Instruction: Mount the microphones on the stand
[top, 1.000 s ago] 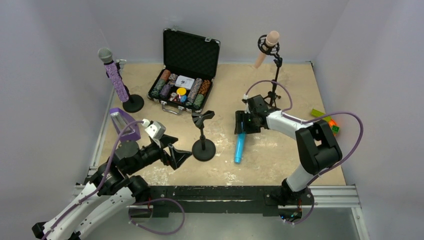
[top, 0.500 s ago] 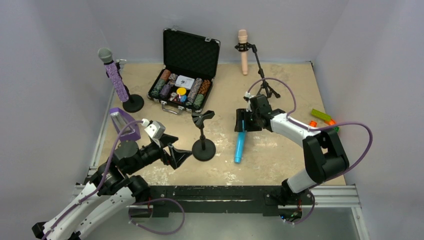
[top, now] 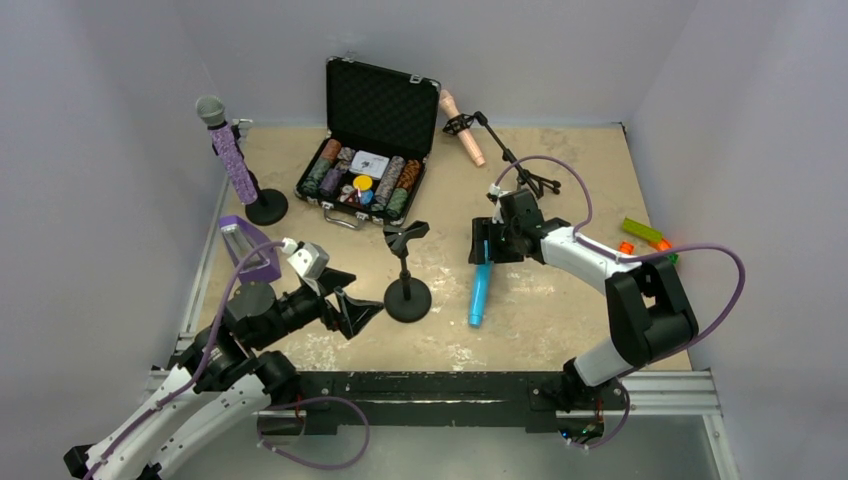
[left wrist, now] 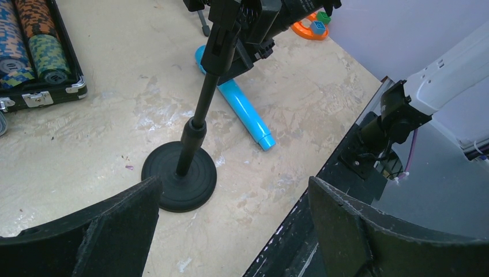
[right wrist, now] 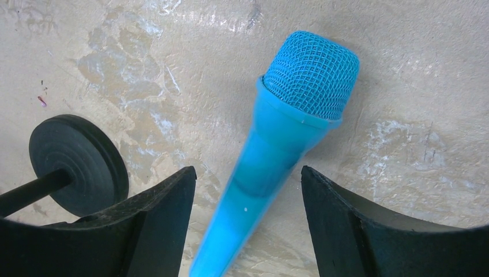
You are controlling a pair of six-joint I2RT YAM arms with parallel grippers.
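The blue microphone (top: pixel 478 295) lies flat on the table, head toward the back. My right gripper (top: pixel 487 248) is open and low over its head end, one finger on each side of the body (right wrist: pixel 271 156), not touching. The empty round-base stand (top: pixel 407 285) stands mid-table with its clip (top: pixel 405 236) on top. My left gripper (top: pixel 352 310) is open and empty, just left of the stand's base (left wrist: pixel 180 176). The purple microphone (top: pixel 228 148) sits upright in the left stand. The pink microphone (top: pixel 461 112) is clipped in a tripod stand (top: pixel 505 155) that leans steeply left toward the case.
An open black case of poker chips (top: pixel 365 170) lies at the back centre. A purple frame (top: pixel 250 248) sits by the left edge. Coloured toys (top: pixel 645 235) lie at the right edge. The table's black front rail (left wrist: pixel 346 167) runs under my left gripper.
The tripod stand with the pink microphone has tipped from upright to leaning steeply left toward the case. My right gripper shifted slightly at first, then held still. The left arm has not moved.
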